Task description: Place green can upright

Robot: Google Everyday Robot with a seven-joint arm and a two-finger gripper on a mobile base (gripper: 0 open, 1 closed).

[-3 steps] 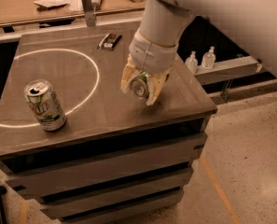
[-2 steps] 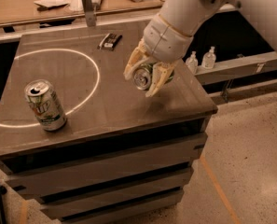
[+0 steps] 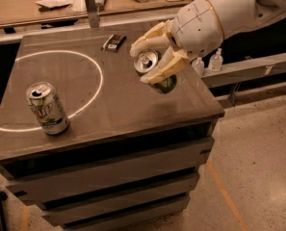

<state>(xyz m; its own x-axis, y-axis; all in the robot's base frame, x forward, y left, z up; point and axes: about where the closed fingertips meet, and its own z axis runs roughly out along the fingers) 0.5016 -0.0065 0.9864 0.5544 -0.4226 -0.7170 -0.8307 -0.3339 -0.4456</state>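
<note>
The gripper (image 3: pixel 141 64) is hanging above the right half of the wooden table (image 3: pixel 133 115), its 2 pale fingers (image 3: pixel 154 35) clamping the green can (image 3: pixel 165 84) from either side. The can is sitting tilted in the air, clear of the tabletop, its silver top facing left and upward. A paler silver-white can (image 3: pixel 47 108) is standing upright near the left front, on a white circle line (image 3: pixel 101 76). A small black object (image 3: pixel 113 42) is lying near the back edge.

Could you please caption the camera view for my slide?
Gripper holds the green can tilted above the table, right of a standing pale can.
</note>
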